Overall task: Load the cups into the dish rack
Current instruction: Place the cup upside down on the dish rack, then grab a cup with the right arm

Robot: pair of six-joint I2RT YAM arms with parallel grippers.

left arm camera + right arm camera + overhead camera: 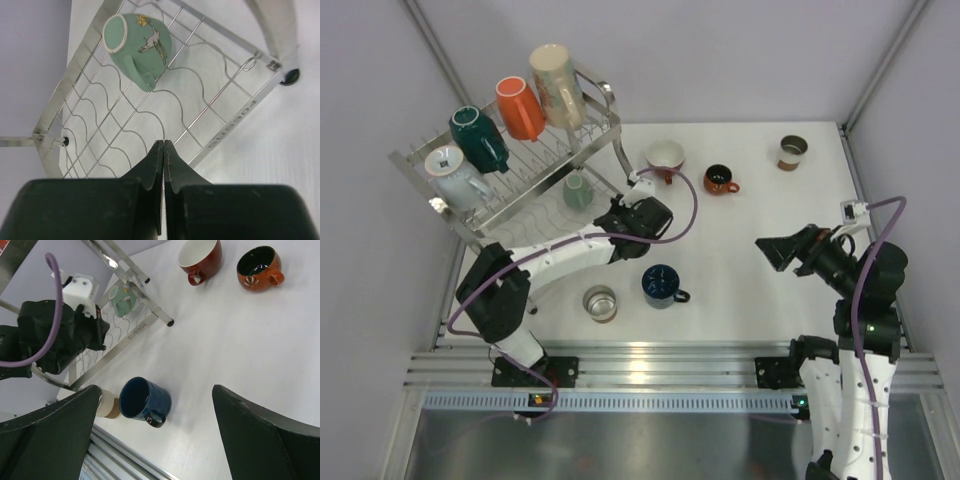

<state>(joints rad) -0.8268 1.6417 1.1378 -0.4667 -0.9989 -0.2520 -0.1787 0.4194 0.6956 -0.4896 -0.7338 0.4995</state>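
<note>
"SUS304" is stamped on the lower rail of the dish rack (132, 335). A bird is painted on the mint cup (137, 47), which is set on the rack's lower tier with its handle turned toward the left pincer (163, 150). That pincer is pressed shut on nothing at the rack's rail. On the upper tier a pale blue cup (455, 175), a dark teal cup (480, 138), an orange cup (520, 107) and a tall beige cup (558, 85) are leaned in a row, bases uppermost. On the table (760, 200), a navy mug (662, 284) and a cream-white cup with a brown base are stood mouth-up below the rack. A red cup (665, 157), a brown-orange mug (720, 180) and a small brown cup (792, 151) are ranged to the rack's right. The right pincer (775, 252) is spread wide and empty, well right of the rack.
</note>
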